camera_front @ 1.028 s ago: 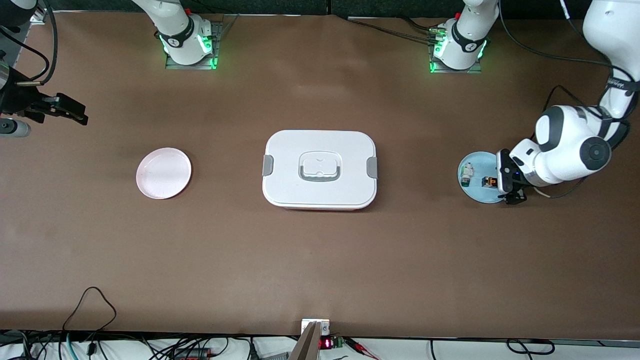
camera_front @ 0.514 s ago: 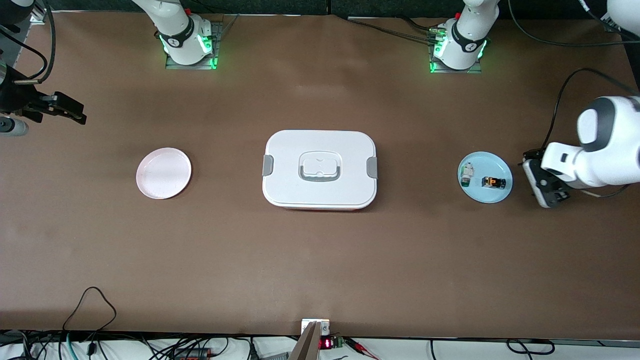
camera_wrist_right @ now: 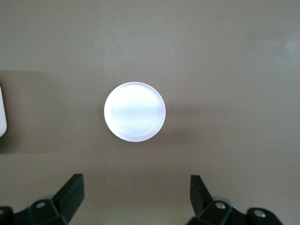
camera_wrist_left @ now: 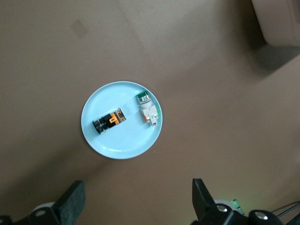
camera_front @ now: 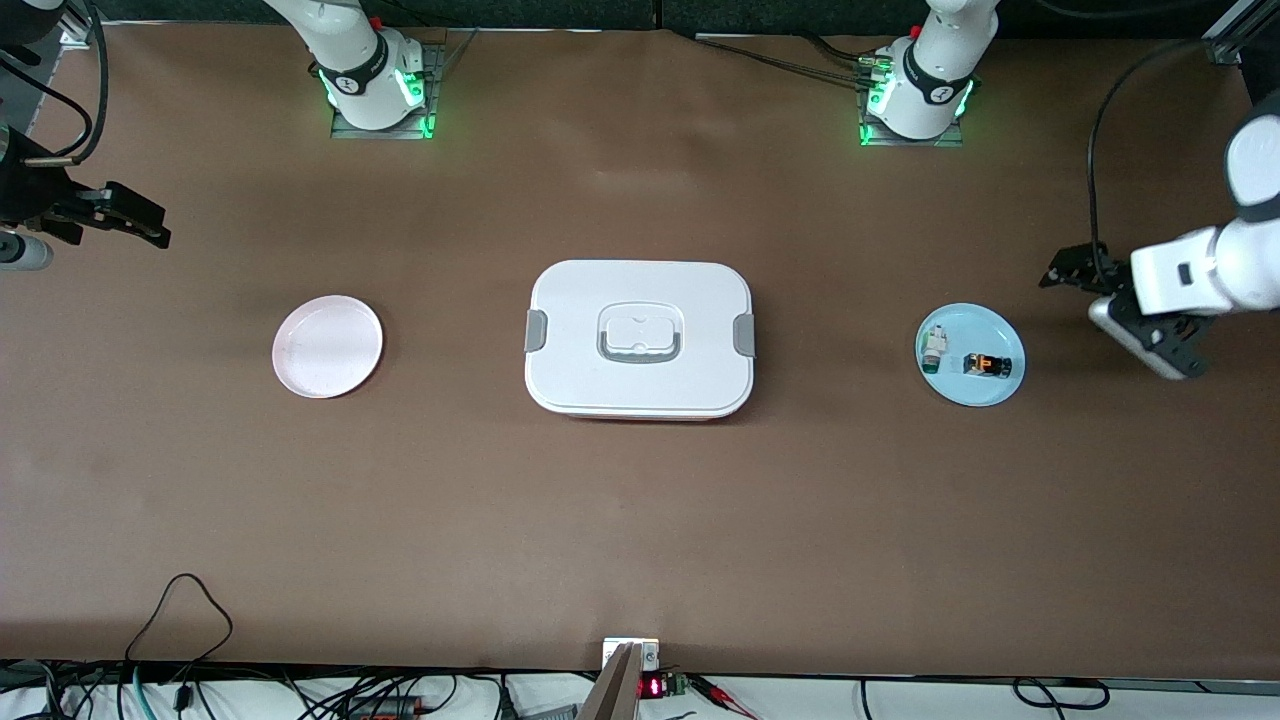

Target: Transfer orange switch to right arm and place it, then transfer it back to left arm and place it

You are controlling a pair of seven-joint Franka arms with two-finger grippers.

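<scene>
The orange switch (camera_front: 981, 364) lies on one blue plate (camera_front: 990, 394) beside one white-and-green part (camera_front: 934, 348), toward my left arm's end. One box (camera_front: 640, 338) sits mid-table, one pink plate (camera_front: 327, 346) toward my right arm's end. My left gripper (camera_front: 1130, 305) and right gripper (camera_front: 120, 220), two in all, hang open and empty.

This is a robotics lab, not a home or a shop. Two white arms (camera_front: 365, 70) stand bolted on metal base plates (camera_front: 382, 125) with green status lights, along the far edge of a wide table (camera_front: 640, 520) covered in plain brown sheet. Loose cables (camera_front: 180, 610) and a small board with a red digit display (camera_front: 652, 686) crowd the table's near edge.
</scene>
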